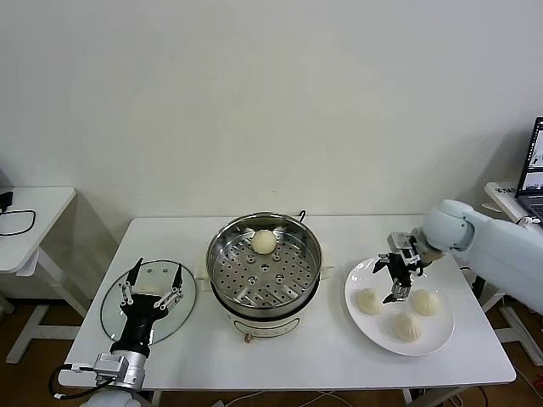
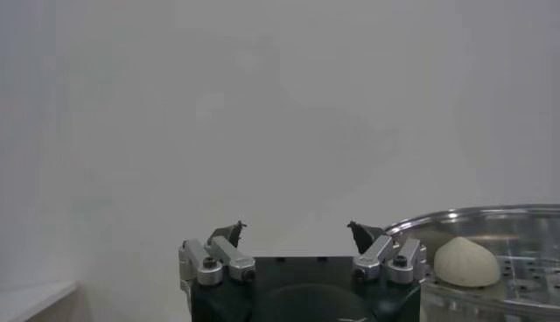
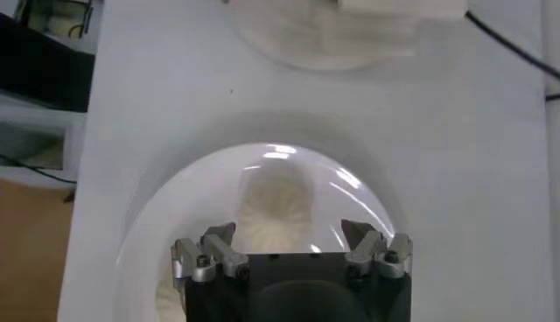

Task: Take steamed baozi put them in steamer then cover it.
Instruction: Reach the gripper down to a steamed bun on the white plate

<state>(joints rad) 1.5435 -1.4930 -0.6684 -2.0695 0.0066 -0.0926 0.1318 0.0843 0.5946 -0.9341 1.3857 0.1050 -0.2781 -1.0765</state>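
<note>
The steamer (image 1: pixel 227 246) stands mid-table with one baozi (image 1: pixel 264 242) on the far side of its perforated tray; it also shows in the left wrist view (image 2: pixel 466 262). Three baozi lie on a white plate (image 1: pixel 441 339): left (image 1: pixel 366 301), right (image 1: pixel 426 302), front (image 1: pixel 407 326). My right gripper (image 1: pixel 397 284) is open and empty above the plate, between the left and right baozi. The right wrist view shows one baozi (image 3: pixel 276 208) below the open jaws (image 3: pixel 289 236). The glass cover (image 1: pixel 114 309) lies flat at the table's left. My left gripper (image 1: pixel 151 287) hangs open over it, also seen in its wrist view (image 2: pixel 296 234).
A side table (image 1: pixel 30 220) with a black cable stands at the far left. A laptop (image 1: pixel 533 174) sits on a stand at the far right. The white wall is close behind the table.
</note>
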